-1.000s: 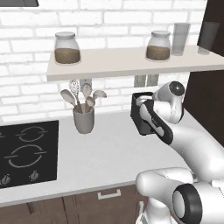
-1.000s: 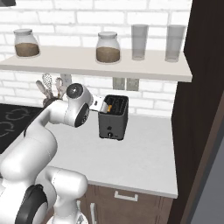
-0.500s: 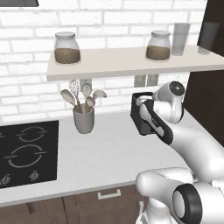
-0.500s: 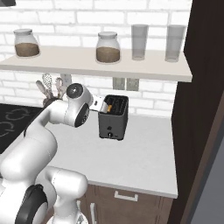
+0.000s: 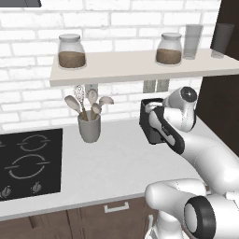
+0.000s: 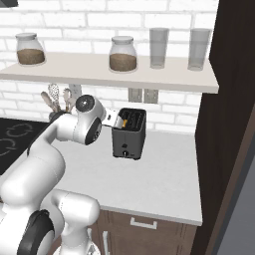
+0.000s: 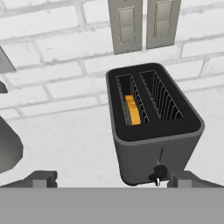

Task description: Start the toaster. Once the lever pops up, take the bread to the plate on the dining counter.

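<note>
The dark toaster [image 7: 153,131] stands on the white worktop against the brick wall, with the golden bread [image 7: 132,109] sunk in its left slot. A small black lever knob [image 7: 158,172] sits low on its front face. My gripper [image 7: 114,180] is open and empty, hovering just in front of and above the toaster, one fingertip on each side of the front face. From the right base view the toaster [image 6: 129,135] and the bread [image 6: 125,119] show with the hand right beside the toaster's left top edge. In the left base view my arm covers most of the toaster [image 5: 147,119]. The plate and dining counter are out of view.
A grey utensil cup [image 5: 89,129] stands left of the toaster, and the black hob [image 5: 28,158] lies further left. A shelf [image 6: 109,73] with jars and glasses hangs low above the toaster. A tall dark cabinet [image 6: 224,124] closes the right side. Wall sockets [image 7: 140,24] sit behind the toaster.
</note>
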Controlling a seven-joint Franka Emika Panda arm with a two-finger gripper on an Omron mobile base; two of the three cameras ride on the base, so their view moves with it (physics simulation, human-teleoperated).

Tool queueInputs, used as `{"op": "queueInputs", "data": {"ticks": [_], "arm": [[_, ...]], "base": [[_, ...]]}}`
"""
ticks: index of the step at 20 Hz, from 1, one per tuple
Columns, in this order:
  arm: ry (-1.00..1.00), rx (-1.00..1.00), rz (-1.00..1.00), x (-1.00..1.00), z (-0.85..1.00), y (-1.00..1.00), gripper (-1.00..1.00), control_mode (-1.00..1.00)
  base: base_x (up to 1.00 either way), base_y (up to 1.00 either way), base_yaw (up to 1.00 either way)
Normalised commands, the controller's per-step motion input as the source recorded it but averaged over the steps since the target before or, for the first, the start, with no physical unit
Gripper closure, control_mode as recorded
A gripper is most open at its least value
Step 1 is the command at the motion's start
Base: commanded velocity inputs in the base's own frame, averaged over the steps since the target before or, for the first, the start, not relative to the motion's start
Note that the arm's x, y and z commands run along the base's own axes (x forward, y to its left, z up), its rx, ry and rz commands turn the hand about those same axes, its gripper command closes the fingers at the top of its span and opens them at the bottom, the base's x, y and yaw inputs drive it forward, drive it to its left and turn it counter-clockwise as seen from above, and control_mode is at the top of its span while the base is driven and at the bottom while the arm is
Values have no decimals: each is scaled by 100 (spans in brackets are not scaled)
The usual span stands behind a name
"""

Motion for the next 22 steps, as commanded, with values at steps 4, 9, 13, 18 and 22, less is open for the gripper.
{"op": "queueInputs", "data": {"ticks": [4,9,13,18,22], "arm": [[0,0,0,0,0,0,-100,-100],[0,0,0,0,0,0,-100,-100],[0,0,0,0,0,0,-100,-100],[0,0,0,0,0,0,-100,-100],[0,0,0,0,0,0,-100,-100]], "base": [[0,0,0],[0,0,0],[0,0,0],[0,0,0],[0,0,0]]}}
